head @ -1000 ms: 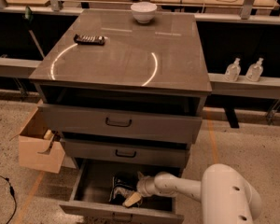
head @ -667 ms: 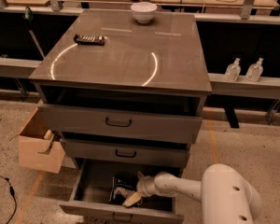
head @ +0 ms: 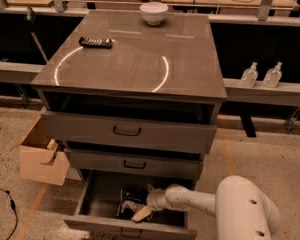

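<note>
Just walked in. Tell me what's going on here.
The robot's arm reaches into the open bottom drawer of the cabinet. The gripper is down inside the drawer, right beside a dark package. A white bowl and a dark flat device lie on the cabinet top, away from the arm. A cardboard box sits on the floor to the left.

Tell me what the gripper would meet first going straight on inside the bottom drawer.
The gripper, low in the open bottom drawer, points left. The dark packet lying right at its tip would likely come first, though depth is unclear.
</note>
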Controlling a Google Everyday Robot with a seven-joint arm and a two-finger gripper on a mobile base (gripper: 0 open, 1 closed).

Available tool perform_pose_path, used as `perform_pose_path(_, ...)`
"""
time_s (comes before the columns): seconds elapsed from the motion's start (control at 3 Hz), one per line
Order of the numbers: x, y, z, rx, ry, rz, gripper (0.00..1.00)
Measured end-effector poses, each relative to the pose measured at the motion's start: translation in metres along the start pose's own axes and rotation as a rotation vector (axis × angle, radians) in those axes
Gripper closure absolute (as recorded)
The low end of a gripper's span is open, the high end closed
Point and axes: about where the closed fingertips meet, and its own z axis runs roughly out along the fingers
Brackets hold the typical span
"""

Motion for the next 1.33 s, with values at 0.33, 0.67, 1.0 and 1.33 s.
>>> perform_pose_path(0.33, -0.0002, 0.0, -0.0001, 0.0, 0.0, 0.0, 0.0)
perform_pose_path(0.67, -0.0003, 0.0001, -0.0002, 0.0, 0.0, 0.0, 0.0)
perform_pose_path(1.0, -0.0003, 0.0001, -0.0003, 0.0, 0.0, 0.0, 0.0)
perform_pose_path(1.33, -0.0004, 0.0003, -0.0001, 0.0, 0.0, 0.0, 0.0)
